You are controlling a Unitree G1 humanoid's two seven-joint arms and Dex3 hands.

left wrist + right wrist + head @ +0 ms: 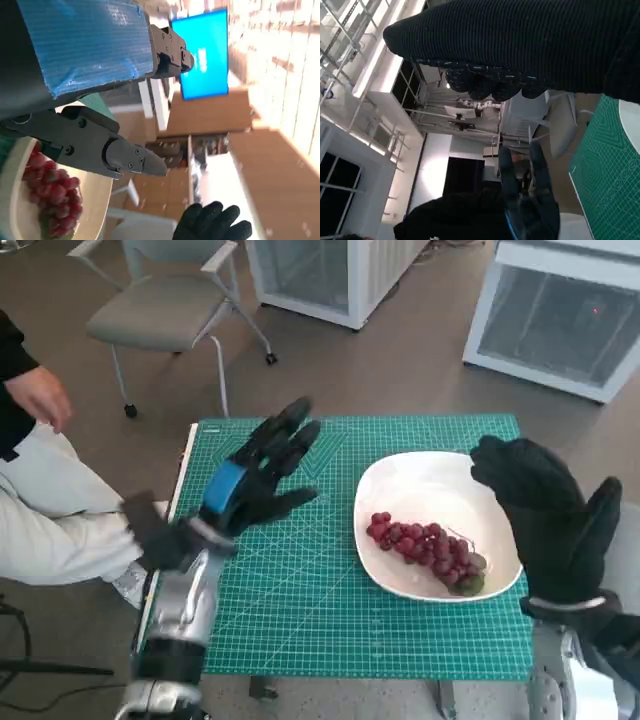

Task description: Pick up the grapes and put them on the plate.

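The grapes (428,551) lie on the white plate (420,485) on the worktop (300,610). The right hand (545,510) hovers just beside them, holding nothing, fingers together. The left hand (255,480) hangs apart with fingers spread, empty.

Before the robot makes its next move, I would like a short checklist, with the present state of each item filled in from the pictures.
1. Grapes on the plate: ok, the whole bunch lies inside the white plate.
2. Left hand holds nothing: ok, fingers spread above the green mat.
3. Right hand holds nothing: ok, raised beside the plate with nothing in it.
4. Both hands free of the grapes: ok, neither touches the bunch.
5. Plate fully on the mat: ok.
6. Person away from the arms: not ok, sitting close beside the left arm.
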